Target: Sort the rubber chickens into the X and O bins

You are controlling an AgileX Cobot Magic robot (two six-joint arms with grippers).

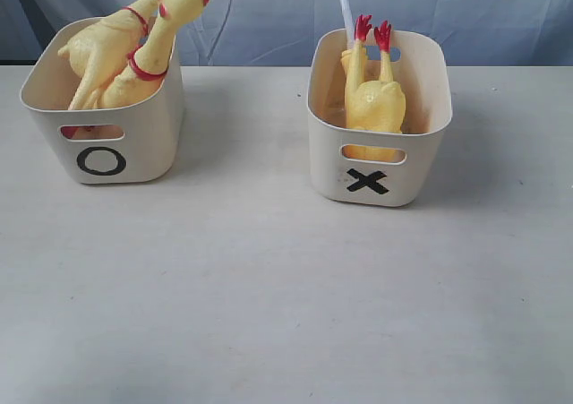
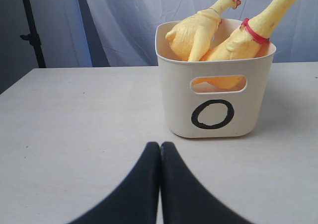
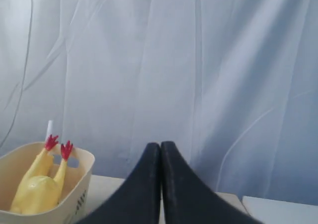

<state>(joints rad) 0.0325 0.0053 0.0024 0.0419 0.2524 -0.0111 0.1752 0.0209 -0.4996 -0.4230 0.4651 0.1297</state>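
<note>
Two yellow rubber chickens (image 1: 125, 50) lie together in the cream bin marked O (image 1: 100, 160) at the back left, their necks sticking out over the rim. A third rubber chicken (image 1: 374, 99) stands head-down in the bin marked X (image 1: 369, 182), red feet up. Neither arm shows in the exterior view. In the left wrist view my left gripper (image 2: 160, 145) is shut and empty, well above the table in front of the O bin (image 2: 213, 113) with its chickens (image 2: 196, 33). My right gripper (image 3: 160, 145) is shut and empty, high up and well away from the X bin (image 3: 79, 186) and its chicken (image 3: 39, 189).
A white straw-like stick (image 1: 346, 14) stands up in the X bin behind the chicken. A pale blue curtain (image 1: 376, 10) hangs behind the table. A dark stand (image 2: 31, 30) rises at the table's far side in the left wrist view.
</note>
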